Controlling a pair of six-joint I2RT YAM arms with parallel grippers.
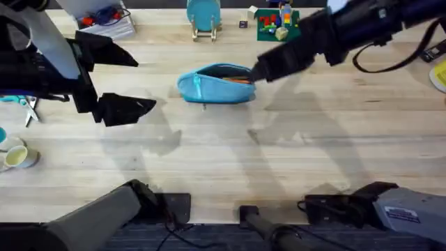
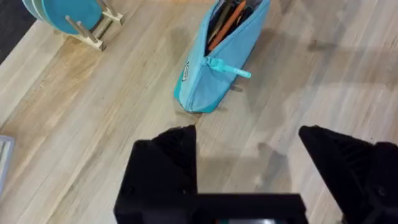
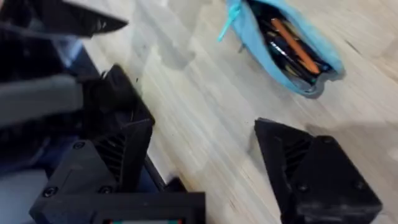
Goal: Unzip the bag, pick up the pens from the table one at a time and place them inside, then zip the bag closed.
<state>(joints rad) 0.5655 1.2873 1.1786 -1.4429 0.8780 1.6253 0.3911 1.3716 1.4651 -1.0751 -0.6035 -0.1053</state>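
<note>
- light blue soft fabric pencil pouch point(image 1: 216, 86): long oval, lying on the large light wooden plank bench point(image 1: 279, 160), toward the far edge and about midway between the side edges; zipper along the top stands unzipped, mouth gaping; light blue zipper pull point(image 2: 230, 67) hangs at the end nearer the left arm.
- contents: thin orange pen point(image 2: 225, 26) lying lengthwise inside the pouch, with dark slender shapes beside it; the yellowish-tan pen cannot be made out for certain among them.
- left hand point(image 1: 129, 80): black fingers spread wide, holding nothing, hovering above the bench to the left of the pouch, apart from it, fingers pointing toward the zipper-pull end.
- right hand point(image 3: 205, 158): black fingers parted wide in its wrist view, empty; the arm reaches in from the far right corner, its tip just beside the right end of the pouch.
- progress, as a judgement: unzipping done; at least the orange pen is stowed; no loose pen is seen on the bare bench around the pouch, so loading looks finished or nearly so.
- remaining: zipping the pouch closed; likely one hand steadies an end while the other draws the pull along.
- also on the bench: round teal disc on a wooden stand point(image 1: 203, 15) at the far edge.
</note>
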